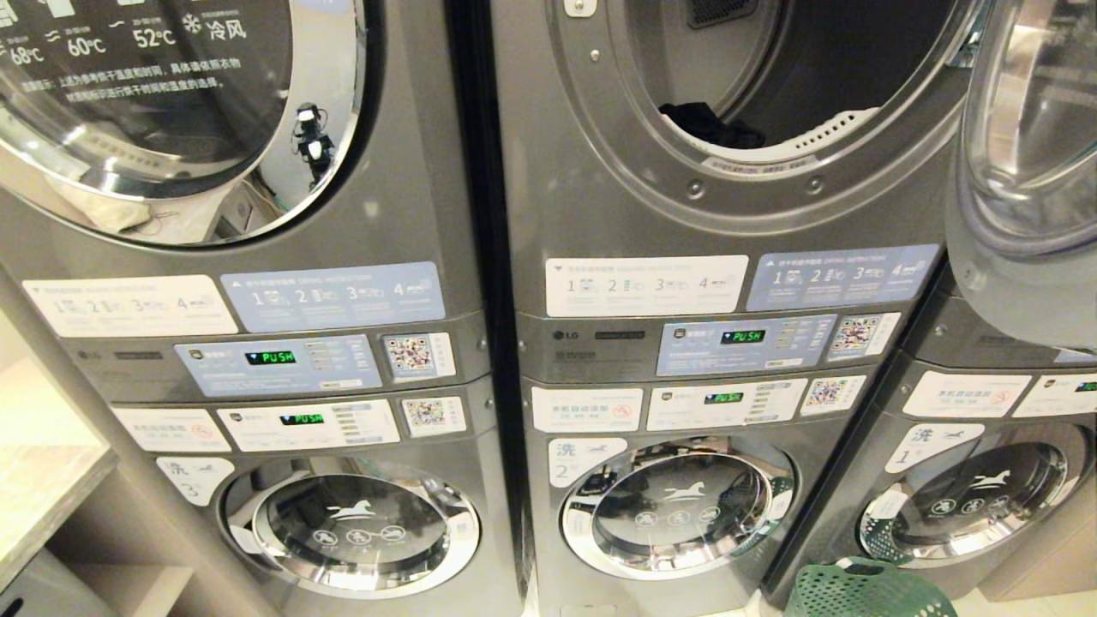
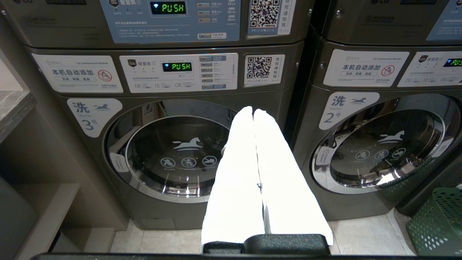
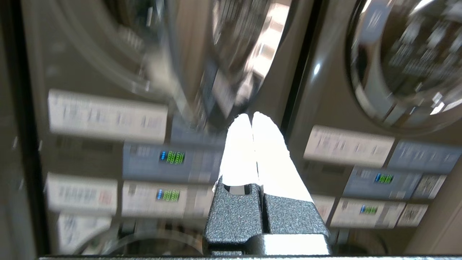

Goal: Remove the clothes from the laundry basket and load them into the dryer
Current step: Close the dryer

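Observation:
The dryer (image 1: 711, 214) in the middle stack stands with its round opening uncovered, its door (image 1: 1028, 163) swung out to the right. A dark piece of clothes (image 1: 711, 126) lies at the drum's lower lip. The green laundry basket (image 1: 866, 590) sits on the floor at the lower right, also seen as the basket (image 2: 438, 220) in the left wrist view. Neither arm shows in the head view. My left gripper (image 2: 252, 110) is shut and empty, pointing at the lower washers. My right gripper (image 3: 251, 115) is shut and empty, aimed at the control panels between two stacks.
A second stack (image 1: 248, 300) with a closed upper door stands to the left, a third washer (image 1: 977, 488) to the right. Lower washers (image 1: 677, 514) have closed glass doors. A shelf and counter (image 1: 43, 497) sit at the far left. Pale floor tiles (image 2: 361, 234) lie before the machines.

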Controlling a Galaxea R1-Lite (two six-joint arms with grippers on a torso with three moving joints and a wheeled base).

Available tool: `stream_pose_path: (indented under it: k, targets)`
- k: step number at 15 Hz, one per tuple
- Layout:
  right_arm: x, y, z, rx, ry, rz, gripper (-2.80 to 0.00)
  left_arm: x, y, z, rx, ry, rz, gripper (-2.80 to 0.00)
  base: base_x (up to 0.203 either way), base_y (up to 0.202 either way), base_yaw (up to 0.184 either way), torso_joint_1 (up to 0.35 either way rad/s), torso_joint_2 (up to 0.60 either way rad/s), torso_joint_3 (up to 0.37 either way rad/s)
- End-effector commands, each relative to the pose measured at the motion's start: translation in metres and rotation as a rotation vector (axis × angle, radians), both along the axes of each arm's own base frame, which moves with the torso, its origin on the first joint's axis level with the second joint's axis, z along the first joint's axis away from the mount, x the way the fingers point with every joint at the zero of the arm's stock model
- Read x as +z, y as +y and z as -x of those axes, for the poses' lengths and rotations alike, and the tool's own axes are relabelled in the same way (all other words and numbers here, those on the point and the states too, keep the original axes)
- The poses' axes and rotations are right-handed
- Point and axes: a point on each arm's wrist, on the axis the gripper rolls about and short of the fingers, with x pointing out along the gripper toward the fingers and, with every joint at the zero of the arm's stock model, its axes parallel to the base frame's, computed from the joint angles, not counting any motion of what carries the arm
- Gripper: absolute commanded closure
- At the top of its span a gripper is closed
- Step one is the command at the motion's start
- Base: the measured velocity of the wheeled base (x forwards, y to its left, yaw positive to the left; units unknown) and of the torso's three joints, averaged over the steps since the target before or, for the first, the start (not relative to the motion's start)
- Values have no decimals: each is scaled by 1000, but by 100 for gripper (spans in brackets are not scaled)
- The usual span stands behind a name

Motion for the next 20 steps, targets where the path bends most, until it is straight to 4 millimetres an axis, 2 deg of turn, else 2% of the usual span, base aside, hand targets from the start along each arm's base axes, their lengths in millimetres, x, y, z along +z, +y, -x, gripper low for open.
stream_pose_path:
  k: [1, 3, 4, 8, 15, 20]
  targets:
    - [41, -1, -30, -15, 27, -4, 0, 0, 0, 0, 1, -1, -1, 0, 0, 0, 0, 0, 0, 0]
    - [76, -1, -42, -25, -56, -8, 0, 0, 0, 0, 1, -1, 1, 0, 0, 0, 0, 0, 0, 0]
    - [88, -1, -42, -22, -110, -10, 0, 0, 0, 0, 1, -1, 1, 0, 0, 0, 0, 0, 0, 0]
    - [93, 1, -41, 54, -132, 19, 0, 0, 0, 0, 1, -1, 1, 0, 0, 0, 0, 0, 0, 0]
    - [105, 1, -61, 95, -167, 42, 0, 0, 0, 0, 1, -1, -1, 0, 0, 0, 0, 0, 0, 0]
    - [105, 2, -62, 132, -166, 59, 0, 0, 0, 0, 1, -1, -1, 0, 0, 0, 0, 0, 0, 0]
